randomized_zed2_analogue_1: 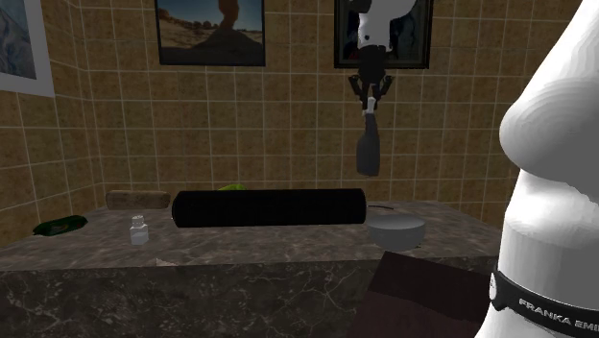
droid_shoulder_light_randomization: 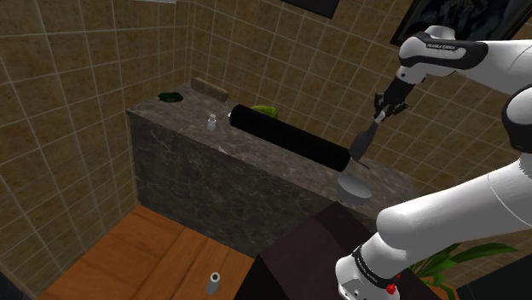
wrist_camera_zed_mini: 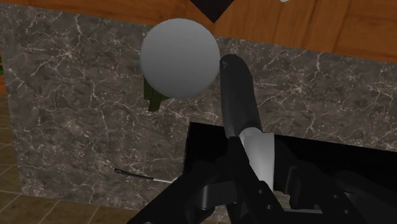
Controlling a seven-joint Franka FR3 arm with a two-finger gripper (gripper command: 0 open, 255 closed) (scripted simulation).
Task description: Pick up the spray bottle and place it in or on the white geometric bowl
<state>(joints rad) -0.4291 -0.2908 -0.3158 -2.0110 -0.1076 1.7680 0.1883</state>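
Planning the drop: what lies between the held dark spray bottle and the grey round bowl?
Nothing: in the second exterior view only air separates the dark spray bottle, clasped by the black gripper, from the grey round bowl.

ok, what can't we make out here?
Green item, second exterior view: the black cylinder hides most of it.
Bowl inside, same view: its own wall hides it.
Dark green shape, wrist view: bowl covers most; unidentifiable.
Small bottle label: too small.
Spray bottle top, second exterior view: inside the hand.
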